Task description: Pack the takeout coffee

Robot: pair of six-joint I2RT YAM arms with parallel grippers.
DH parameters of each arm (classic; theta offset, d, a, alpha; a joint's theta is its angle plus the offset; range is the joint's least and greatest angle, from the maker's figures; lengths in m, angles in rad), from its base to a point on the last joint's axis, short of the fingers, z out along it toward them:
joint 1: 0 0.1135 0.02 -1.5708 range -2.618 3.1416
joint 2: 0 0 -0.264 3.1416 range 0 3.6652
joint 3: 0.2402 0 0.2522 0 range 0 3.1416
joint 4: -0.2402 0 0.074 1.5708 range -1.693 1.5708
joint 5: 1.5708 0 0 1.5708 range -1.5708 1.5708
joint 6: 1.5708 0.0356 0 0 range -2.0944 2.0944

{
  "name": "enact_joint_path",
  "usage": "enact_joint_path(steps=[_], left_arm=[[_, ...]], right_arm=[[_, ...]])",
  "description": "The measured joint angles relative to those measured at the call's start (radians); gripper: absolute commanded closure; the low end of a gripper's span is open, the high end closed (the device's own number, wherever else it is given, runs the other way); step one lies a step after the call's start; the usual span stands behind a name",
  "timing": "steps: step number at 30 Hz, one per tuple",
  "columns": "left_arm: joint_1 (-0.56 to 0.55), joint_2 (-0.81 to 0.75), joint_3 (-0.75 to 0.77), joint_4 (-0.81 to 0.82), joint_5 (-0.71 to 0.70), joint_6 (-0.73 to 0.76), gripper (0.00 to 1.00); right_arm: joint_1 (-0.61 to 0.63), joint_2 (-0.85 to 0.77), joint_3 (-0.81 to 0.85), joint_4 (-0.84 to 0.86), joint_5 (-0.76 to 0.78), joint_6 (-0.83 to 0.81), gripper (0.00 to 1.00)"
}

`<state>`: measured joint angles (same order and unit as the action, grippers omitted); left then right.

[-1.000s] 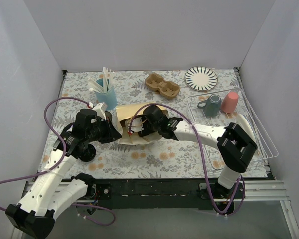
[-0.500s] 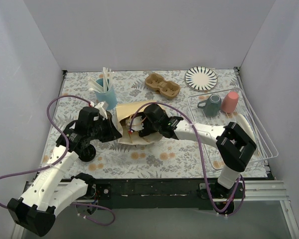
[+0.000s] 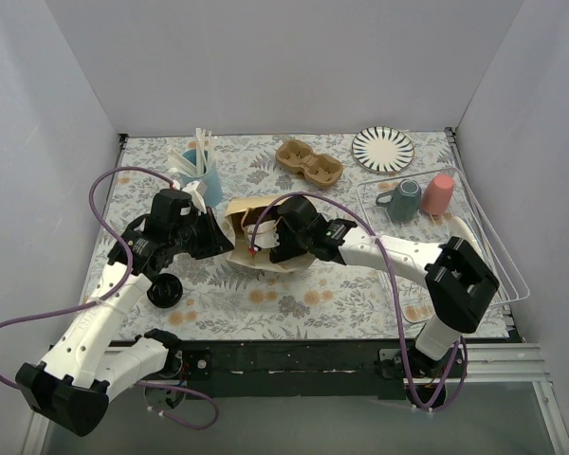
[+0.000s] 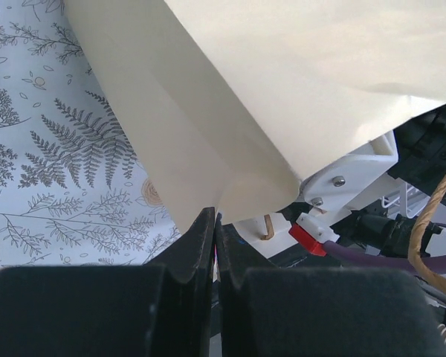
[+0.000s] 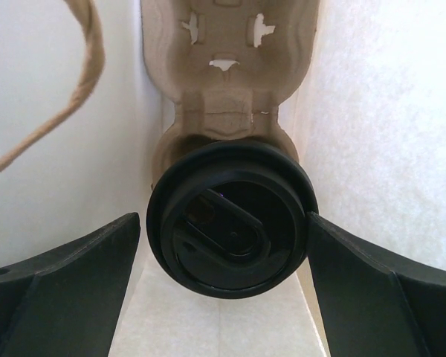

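The paper bag stands upright mid-table, mouth up. In the right wrist view a takeout coffee, a dark cup with a black lid, sits in the near socket of a cardboard carrier inside the bag. My right gripper is open, one finger on each side of the lid, with a small gap at the left finger. From above its fingers are hidden inside the bag. My left gripper is shut on the bag's edge, and it also shows in the top view.
A small dark round thing, cup or lid I cannot tell, lies by the left arm. Behind stand a blue cup of white utensils, a second cardboard carrier and a striped plate. A clear tray holds a teal mug and pink cup.
My left arm has moved only slightly, still gripping the bag's edge. The bag and my right wrist have shifted slightly to the right.
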<state>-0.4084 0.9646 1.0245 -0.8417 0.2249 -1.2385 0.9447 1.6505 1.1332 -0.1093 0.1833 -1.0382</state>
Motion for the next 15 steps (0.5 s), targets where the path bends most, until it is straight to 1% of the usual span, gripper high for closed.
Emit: enact_joint_path(steps=[15], left_arm=[[0.000, 0.015, 0.039, -0.011, 0.028, 0.001, 1.00]], right_arm=[[-0.001, -0.057, 0.056, -0.181, -0.058, 0.042, 0.02]])
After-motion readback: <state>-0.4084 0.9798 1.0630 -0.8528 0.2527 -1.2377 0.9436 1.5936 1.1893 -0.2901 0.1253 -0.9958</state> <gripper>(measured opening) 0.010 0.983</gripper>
